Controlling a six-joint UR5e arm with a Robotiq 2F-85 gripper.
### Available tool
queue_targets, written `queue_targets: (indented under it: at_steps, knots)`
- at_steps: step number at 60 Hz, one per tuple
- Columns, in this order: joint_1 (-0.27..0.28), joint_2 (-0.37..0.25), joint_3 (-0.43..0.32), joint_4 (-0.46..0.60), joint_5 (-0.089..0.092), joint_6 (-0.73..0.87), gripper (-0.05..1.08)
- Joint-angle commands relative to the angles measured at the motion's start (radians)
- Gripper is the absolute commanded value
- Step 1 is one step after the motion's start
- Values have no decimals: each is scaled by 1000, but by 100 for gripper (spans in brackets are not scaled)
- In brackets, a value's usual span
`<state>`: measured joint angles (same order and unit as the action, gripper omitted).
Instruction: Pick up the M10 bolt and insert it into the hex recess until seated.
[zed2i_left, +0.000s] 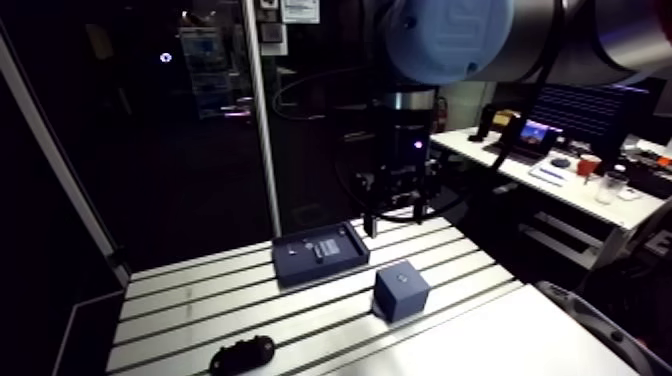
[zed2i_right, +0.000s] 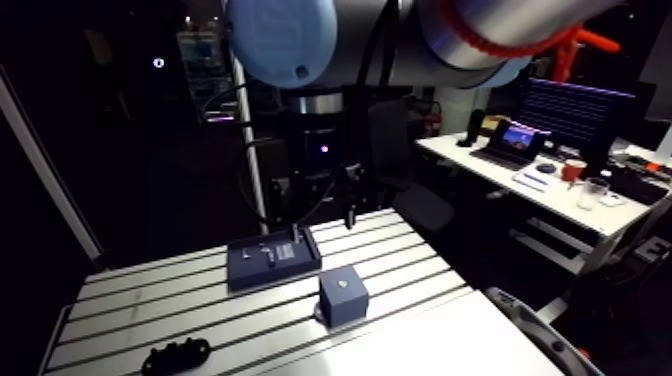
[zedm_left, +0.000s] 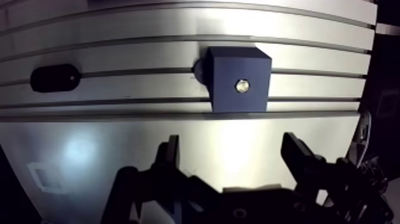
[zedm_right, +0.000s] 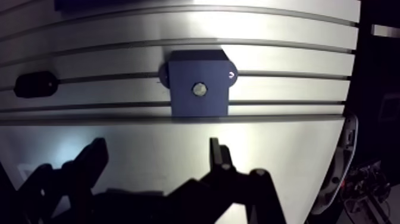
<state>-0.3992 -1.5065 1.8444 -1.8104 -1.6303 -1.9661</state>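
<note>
Wrist view: fingers spread wide, nothing btwn them. Ahead of them, well apart and roughly in line w/ the gap, the block sits on the tabletop. A shiny spot marks the centre of its top: bolt head or bare recess, can't tell. Arm view: tray lies far-left of block w/ a small piece on it, maybe the bolt, axis unreadable. Fingers hang near tray's far-right corner.

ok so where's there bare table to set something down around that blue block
The smooth plate beside the blue block is bare. So are the slotted rows between the black oval piece and the tray. Tightest: the narrow gap between tray and block. The open gripper hangs above, touching nothing.
</note>
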Motion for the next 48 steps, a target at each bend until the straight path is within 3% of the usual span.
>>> queue_targets:
  at_steps: [1, 4, 8, 29, 38, 48]
  knots:
    - [187, -4, -180, 178, 6, 171, 0]
    - [202, -2, -198, 197, 13, 176, 0]
    - [238, -2, -244, 235, 41, 178, 1]
    - [272, -43, -338, 310, 48, 177, 1]
    - [299, -46, -360, 370, 73, 178, 1]
    - [309, -54, -383, 408, 85, 206, 1]
